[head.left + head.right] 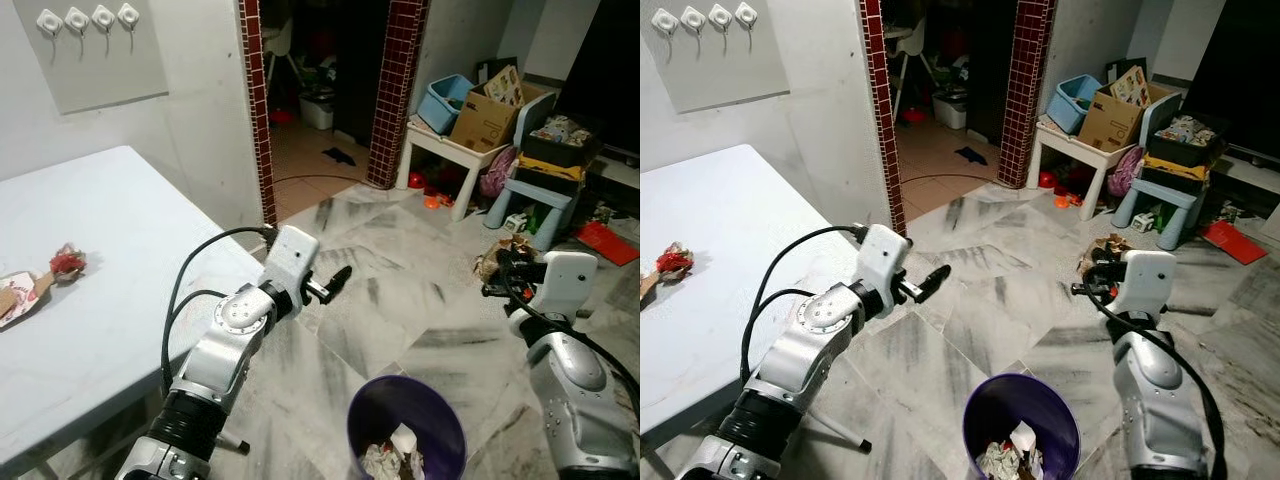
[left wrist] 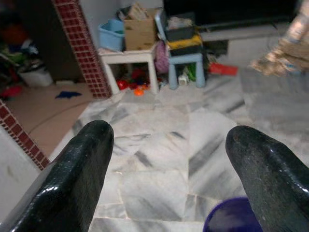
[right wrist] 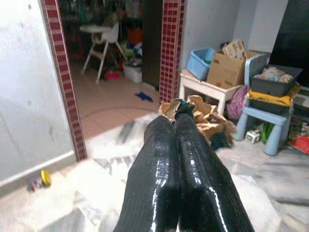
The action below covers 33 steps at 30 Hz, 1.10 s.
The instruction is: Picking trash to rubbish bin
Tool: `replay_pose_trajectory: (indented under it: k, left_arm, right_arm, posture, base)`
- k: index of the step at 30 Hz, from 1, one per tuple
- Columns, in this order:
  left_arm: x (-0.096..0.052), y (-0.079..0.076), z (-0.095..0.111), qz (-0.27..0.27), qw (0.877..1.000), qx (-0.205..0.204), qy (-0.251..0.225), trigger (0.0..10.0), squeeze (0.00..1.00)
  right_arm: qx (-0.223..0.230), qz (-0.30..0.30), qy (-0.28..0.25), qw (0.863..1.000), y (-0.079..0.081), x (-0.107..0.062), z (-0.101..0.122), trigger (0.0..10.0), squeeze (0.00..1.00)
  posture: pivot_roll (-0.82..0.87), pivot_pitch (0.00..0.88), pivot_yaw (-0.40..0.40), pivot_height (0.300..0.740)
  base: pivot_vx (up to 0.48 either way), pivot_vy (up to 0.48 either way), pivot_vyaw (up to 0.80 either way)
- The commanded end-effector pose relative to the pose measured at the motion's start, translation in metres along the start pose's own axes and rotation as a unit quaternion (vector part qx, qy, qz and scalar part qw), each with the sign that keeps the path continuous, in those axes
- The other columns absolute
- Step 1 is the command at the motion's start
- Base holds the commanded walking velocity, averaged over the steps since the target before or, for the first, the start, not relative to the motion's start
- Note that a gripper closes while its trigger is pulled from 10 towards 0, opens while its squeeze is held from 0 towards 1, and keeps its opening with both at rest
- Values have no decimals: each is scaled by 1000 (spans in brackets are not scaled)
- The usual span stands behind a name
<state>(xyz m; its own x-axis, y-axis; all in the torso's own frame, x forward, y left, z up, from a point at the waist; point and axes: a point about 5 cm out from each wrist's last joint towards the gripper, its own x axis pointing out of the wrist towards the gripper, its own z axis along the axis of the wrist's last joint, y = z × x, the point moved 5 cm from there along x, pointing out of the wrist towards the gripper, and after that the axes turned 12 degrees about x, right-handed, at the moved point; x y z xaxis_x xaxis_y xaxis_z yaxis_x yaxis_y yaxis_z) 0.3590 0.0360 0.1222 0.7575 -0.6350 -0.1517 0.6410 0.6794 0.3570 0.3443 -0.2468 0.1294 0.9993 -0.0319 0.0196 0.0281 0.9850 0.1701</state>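
One scrap held, bin below

One brown paper scrap is pinched in the right gripper, its fingers together. The bin stands below and to its left; next, swing over it and release. Left gripper, fingers apart, hovers up and to the left of the bin.

The two eye views look forward and down from the robot's head across a marble floor, sharing the purple bin near the bottom edge, the white table on the left and the brick doorway beyond. Each wrist view looks close along its own black fingers toward the same far corner, with the small white stool and cardboard box.
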Motion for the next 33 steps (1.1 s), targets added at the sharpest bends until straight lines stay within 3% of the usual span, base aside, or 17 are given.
replay_pose_trajectory:
  k: [1, 8, 23, 29, 33]
  left_arm:
    - [0, -9, 1, -21, 1000, 18, 3, 10000, 0]
    - [-3, -42, 6, -102, 994, 34, -19, 10000, 0]
    - [1, -75, 18, -162, 986, 29, -24, 10000, 0]
    - [4, -84, 23, -171, 985, 14, -26, 10000, 0]
    - [4, -94, 29, -181, 983, 4, -28, 10000, 0]
  right_arm:
    - [-12, -1, -10, 1000, -6, 5, 6, 10000, 0]
    - [-27, -18, 7, 999, -33, 12, 1, 10000, 0]
    - [-30, -13, 68, 997, -65, 15, -19, 10000, 0]
    - [-27, 9, 89, 996, -63, 21, -22, 10000, 0]
    - [-7, 40, 105, 994, -51, 28, -27, 10000, 0]
  posture:
    - [-99, 87, 24, 740]
    - [-106, 157, 57, 740]
    - [-102, 299, 107, 740]
    - [-110, 336, 118, 740]
    - [-103, 372, 126, 740]
  base:
    - [0, 0, 0]
    - [0, 0, 0]
    - [0, 0, 0]
    - [0, 0, 0]
    - [0, 0, 0]
